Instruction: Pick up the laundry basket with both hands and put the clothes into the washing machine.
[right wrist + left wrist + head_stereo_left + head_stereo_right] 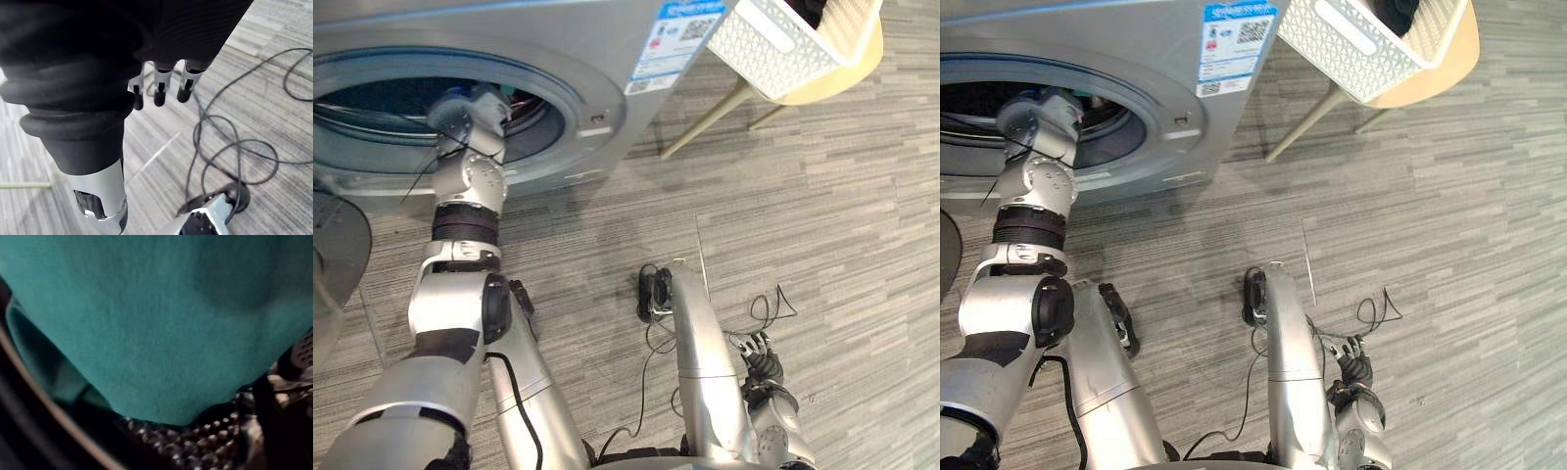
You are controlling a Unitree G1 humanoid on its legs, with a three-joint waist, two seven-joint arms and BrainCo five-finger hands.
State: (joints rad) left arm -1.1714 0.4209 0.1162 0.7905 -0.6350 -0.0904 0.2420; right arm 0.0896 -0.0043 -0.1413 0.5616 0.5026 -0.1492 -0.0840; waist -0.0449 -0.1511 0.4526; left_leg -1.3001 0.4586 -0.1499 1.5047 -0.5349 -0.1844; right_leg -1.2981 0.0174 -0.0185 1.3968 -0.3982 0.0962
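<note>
Left eye view has the left arm stretched up into the washing machine [558, 39] drum, where the left hand [480, 100] meets teal cloth [156, 323]; its grip I cannot tell. The right hand [159, 93] hangs low over the floor [822, 215], fingers loose and empty. The laundry basket [773, 44] sits on a chair [852, 70] with dark clothes [1396, 12] inside.

what looks like a chair [1445, 70]; grey floor [822, 225]

We find one label, a blue-and-white rectangular sticker [668, 44], on the front panel of the silver-grey front-loading washing machine [568, 69]. It sits at the panel's upper corner, beside the round door opening. It carries a blue header strip, a square code pattern and rows of fine print. We cannot make out any word or number on it.
</note>
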